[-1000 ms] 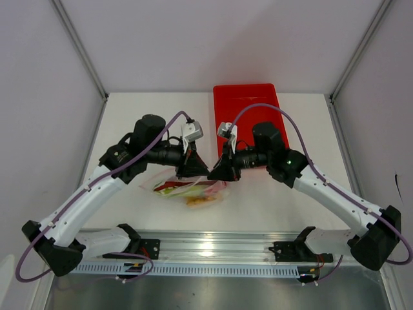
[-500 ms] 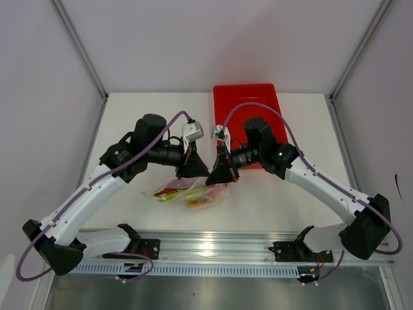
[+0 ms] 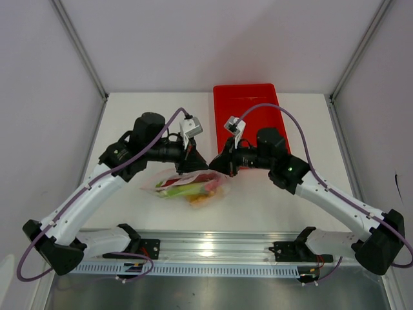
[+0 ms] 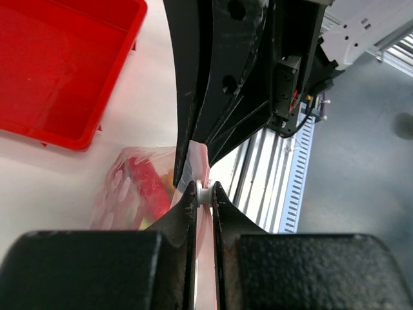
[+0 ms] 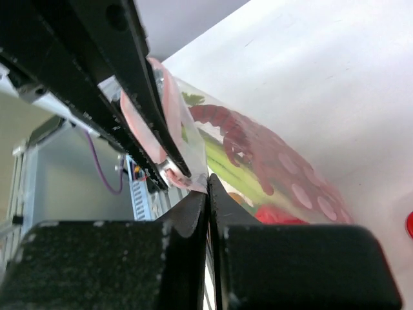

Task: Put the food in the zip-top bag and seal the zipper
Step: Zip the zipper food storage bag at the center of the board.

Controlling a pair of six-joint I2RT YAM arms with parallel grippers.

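Note:
The clear zip-top bag [image 3: 182,189] with pink dots hangs between both grippers just above the table. Inside it are the red lobster [image 5: 233,131], the green stalk [image 5: 230,170] and yellow-orange pieces [image 3: 201,197]. My left gripper [image 3: 197,165] is shut on the zipper [image 4: 204,194], pinching a small white piece at the pinkish mouth strip. My right gripper [image 3: 215,165] is shut on the bag's mouth edge [image 5: 201,182], almost touching the left fingers [image 5: 145,97]. In the left wrist view the bag [image 4: 132,187] hangs below the jaws.
The red rectangular tray [image 3: 248,103] stands at the back right, just behind the right wrist, and also shows in the left wrist view [image 4: 58,71]. The metal rail [image 3: 206,248] runs along the near table edge below the bag.
The right gripper has moved a little back. The bag's mouth edge has stayed at about the same height, and the green stalk still shows inside.

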